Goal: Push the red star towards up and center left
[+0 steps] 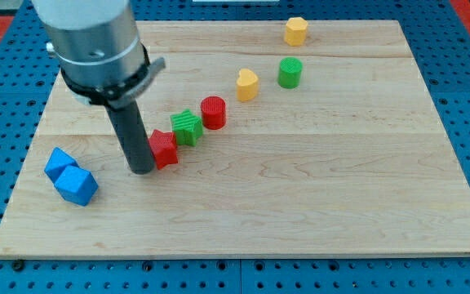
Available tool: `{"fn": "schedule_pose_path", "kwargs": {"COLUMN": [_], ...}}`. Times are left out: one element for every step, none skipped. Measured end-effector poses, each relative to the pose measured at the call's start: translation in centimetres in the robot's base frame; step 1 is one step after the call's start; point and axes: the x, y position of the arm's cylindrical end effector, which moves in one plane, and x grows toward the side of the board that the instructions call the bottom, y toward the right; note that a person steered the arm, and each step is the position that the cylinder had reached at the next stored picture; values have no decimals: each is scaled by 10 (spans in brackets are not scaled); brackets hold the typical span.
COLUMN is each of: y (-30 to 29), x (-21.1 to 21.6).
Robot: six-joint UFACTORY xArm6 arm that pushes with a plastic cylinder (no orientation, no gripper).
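The red star [165,148] lies left of the board's middle. My tip [141,169] stands right against its left side, a little lower in the view. A green star [187,126] touches the red star at its upper right. A red cylinder [214,112] sits just beyond the green star, so the three form a diagonal row rising to the right.
A blue triangle and a blue cube lie together at the lower left. A yellow heart-shaped block [247,84] and a green cylinder [290,73] sit above centre. A yellow hexagonal block [296,31] is near the top edge. The wooden board [317,188] rests on blue pegboard.
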Motion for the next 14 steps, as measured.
{"fn": "schedule_pose_path", "kwargs": {"y": [24,40,83,118,36,-32,-53,-28,-23,-44,-10,-35,-58,-58], "x": [-18,-51,-20,-66,-70,-60,-81,-86,-122,-122,-106,-103,-107,-100]}}
